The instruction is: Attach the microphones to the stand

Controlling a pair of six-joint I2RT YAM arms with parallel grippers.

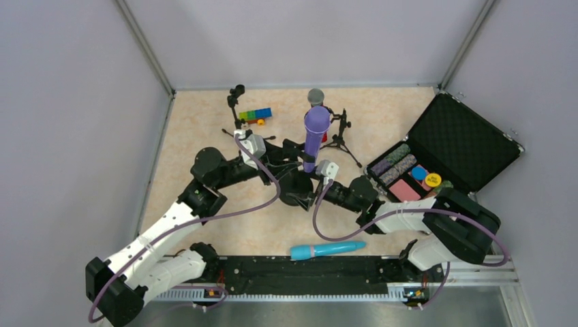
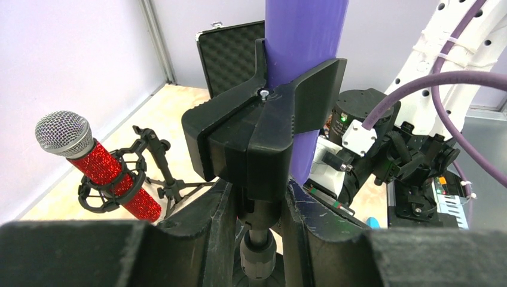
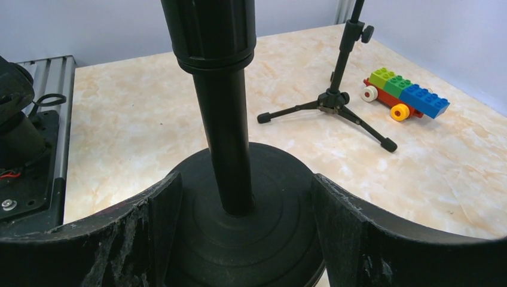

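1. The all-purple plastic microphone (image 1: pixel 315 133) stands clipped in the black round-based stand (image 3: pixel 239 239), at the centre of the bench (image 1: pixel 204 136).
2. The left pincer (image 2: pixel 257 221) flanks the clip's neck, likely steadying it; its closure cannot be told.
3. The right pincer (image 3: pixel 245 182), fingers apart, straddles the pole.

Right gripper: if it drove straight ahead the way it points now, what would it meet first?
The stand's black pole, upright between the right gripper's open fingers just above the round base. It looks close, though the exact gap is unclear.
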